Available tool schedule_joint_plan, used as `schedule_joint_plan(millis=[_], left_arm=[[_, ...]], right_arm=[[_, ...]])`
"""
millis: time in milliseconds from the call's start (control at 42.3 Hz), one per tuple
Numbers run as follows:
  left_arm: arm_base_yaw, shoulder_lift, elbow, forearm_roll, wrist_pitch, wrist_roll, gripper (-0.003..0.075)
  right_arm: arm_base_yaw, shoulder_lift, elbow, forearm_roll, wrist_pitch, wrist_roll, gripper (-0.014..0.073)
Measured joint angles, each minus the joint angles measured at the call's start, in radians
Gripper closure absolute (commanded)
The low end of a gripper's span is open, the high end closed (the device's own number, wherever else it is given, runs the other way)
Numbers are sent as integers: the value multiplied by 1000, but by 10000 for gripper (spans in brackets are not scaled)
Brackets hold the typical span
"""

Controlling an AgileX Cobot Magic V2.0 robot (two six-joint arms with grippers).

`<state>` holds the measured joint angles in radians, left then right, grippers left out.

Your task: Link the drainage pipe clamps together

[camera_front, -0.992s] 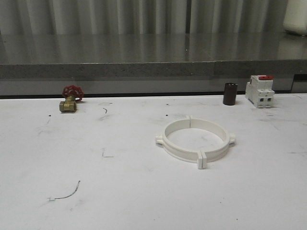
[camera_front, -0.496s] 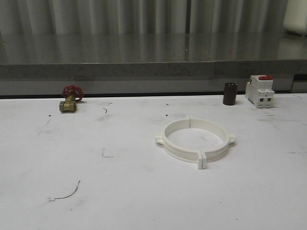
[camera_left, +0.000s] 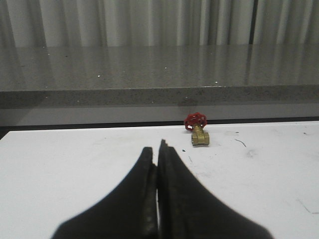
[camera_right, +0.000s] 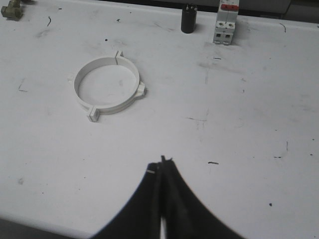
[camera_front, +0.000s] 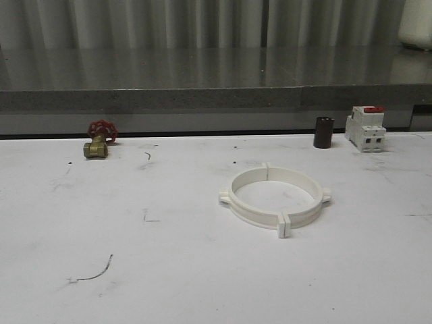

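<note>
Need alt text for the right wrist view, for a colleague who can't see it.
The drainage pipe clamps lie joined as one white ring on the table, with the shut right gripper well clear of them. Beyond stand a dark cylinder and a red-topped breaker.

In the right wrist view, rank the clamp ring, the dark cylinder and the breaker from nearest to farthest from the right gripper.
Measured from the right gripper, which is shut:
1. Clamp ring, nearest, mid-table, off to one side of the fingers.
2. Dark cylinder and breaker, both at the table's far edge, side by side; too close to call between them.
</note>
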<state>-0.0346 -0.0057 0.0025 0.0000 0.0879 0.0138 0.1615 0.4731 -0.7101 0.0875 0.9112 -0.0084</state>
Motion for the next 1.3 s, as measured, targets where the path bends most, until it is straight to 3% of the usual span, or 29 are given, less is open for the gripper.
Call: schedule_joint_plan(millis=[1063, 1158, 1300], left_arm=[[-2, 0, 0, 0, 0, 0, 741], [-2, 0, 0, 0, 0, 0, 741], [-2, 0, 0, 0, 0, 0, 741]], right_arm=[[0, -1, 5, -2, -2, 0, 713], [-10, -38, 47, -16, -58, 0, 713], [-58, -166, 222, -37, -291, 0, 713]])
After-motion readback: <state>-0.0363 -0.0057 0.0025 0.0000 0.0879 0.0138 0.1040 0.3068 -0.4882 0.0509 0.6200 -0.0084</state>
